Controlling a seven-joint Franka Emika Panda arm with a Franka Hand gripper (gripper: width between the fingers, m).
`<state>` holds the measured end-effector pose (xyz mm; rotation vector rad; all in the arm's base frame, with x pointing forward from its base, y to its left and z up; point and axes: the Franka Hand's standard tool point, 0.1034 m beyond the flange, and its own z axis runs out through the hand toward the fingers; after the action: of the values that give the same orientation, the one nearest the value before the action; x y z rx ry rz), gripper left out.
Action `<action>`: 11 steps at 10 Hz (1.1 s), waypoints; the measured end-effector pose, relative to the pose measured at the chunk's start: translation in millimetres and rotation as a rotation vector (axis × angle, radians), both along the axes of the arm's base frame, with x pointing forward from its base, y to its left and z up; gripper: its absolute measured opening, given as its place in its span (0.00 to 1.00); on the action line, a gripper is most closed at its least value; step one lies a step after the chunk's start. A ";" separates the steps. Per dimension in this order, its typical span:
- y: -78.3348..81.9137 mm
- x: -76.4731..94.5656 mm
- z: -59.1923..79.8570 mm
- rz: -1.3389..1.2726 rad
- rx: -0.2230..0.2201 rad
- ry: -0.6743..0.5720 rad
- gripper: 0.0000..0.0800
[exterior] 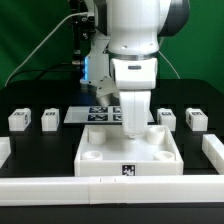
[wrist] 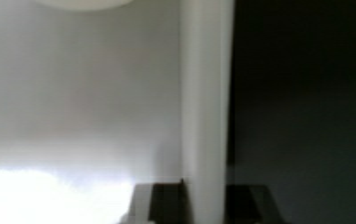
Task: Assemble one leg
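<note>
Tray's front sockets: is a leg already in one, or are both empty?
Empty: both front sockets show as open round hollows, and four legs sit apart from the tray.

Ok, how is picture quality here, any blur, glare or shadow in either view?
Exterior view: evenly lit, fairly sharp; the white legs and tray stand out against the black table, but the gripper blends into the white behind it. Wrist view: out of focus throughout, a pale blurred surface beside a dark area, one patch blown out to pure white; the tray's wall between the gripper fingers can still be made out.
</note>
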<state>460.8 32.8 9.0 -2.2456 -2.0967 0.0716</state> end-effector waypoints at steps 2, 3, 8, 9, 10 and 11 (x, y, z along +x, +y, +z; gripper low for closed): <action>20.5 10.7 0.1 0.007 0.009 -0.013 0.09; 30.2 16.4 0.3 0.007 0.012 -0.020 0.09; 46.3 29.7 1.0 0.009 0.015 -0.028 0.09; 46.4 29.7 0.5 0.009 0.016 -0.028 0.09; 46.5 29.7 0.4 0.008 0.016 -0.030 0.09; 46.5 29.5 0.2 0.006 0.016 -0.029 0.09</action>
<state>490.3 79.2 9.2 -2.2450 -2.1109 0.0221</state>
